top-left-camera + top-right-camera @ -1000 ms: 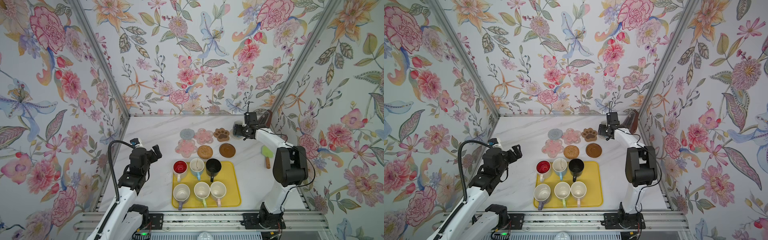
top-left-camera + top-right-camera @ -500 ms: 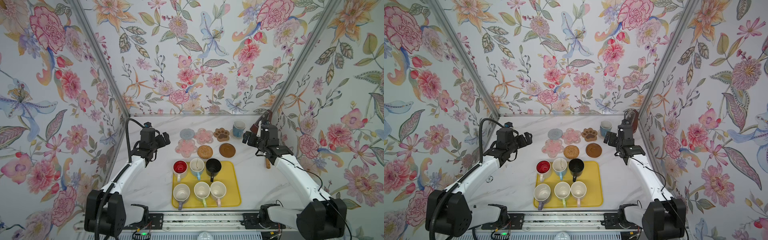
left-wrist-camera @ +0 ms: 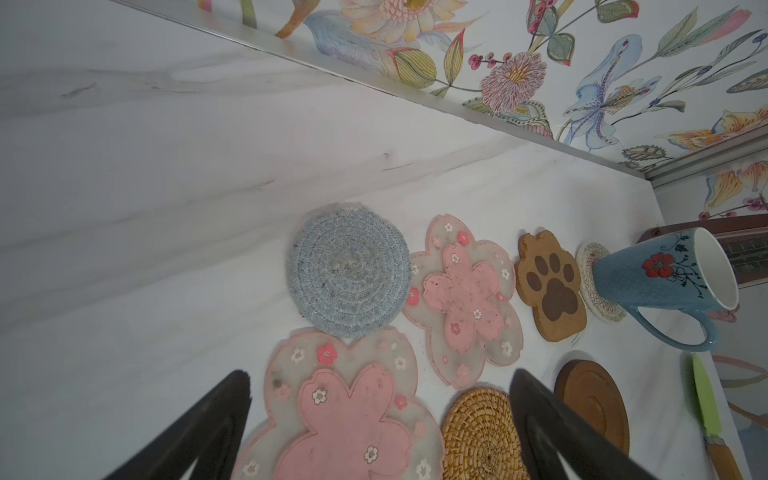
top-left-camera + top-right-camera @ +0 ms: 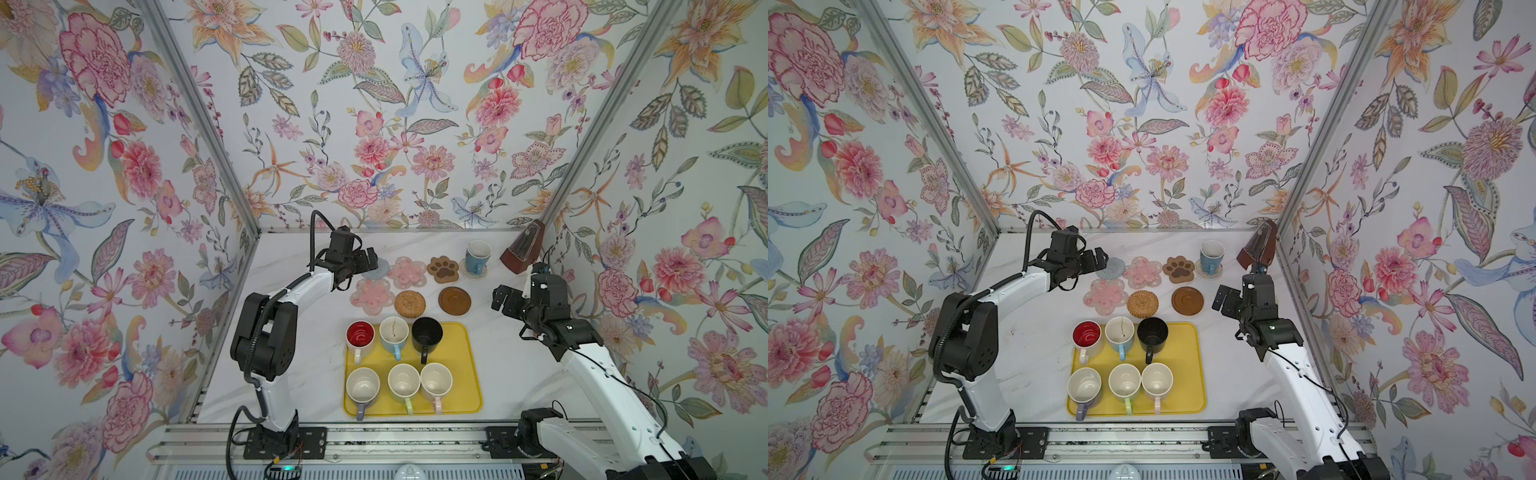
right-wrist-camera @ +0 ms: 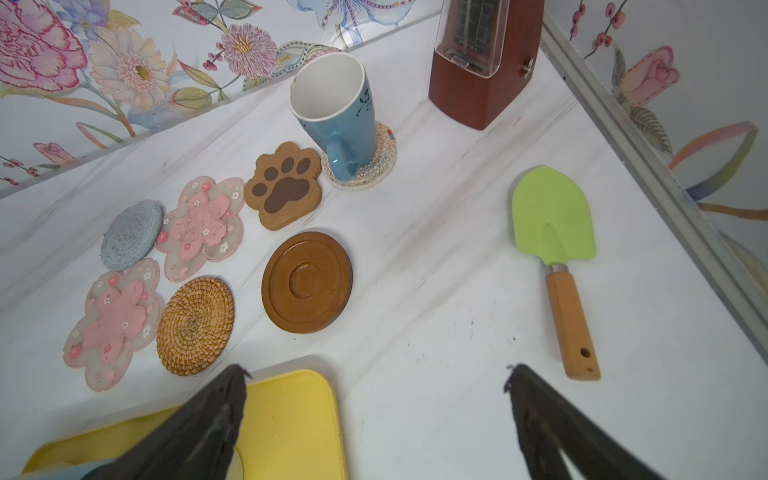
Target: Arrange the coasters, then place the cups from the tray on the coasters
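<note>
Pulled back from the blue cup (image 4: 478,257), the right hand (image 4: 503,301) (spread wide, empty) hangs well apart from it.

**Both claws wide open, nothing gripped**

We see the left arm (image 4: 299,286) folded sharply at the elbow, forearm stretched fwd & inward in both top views. The left claw (image 4: 369,258) points toward the middle, jaws spread wide. In the left wrist view its two dark fingers (image 3: 216,419) stand far apart, gripping nothing. The right arm (image 4: 594,374) rises from the front-right base, w/ the wrist turned inward. The right claw (image 4: 502,298) faces the middle, tilted down a bit. Its jaws are likewise fully apart & empty in the right wrist view.
</note>
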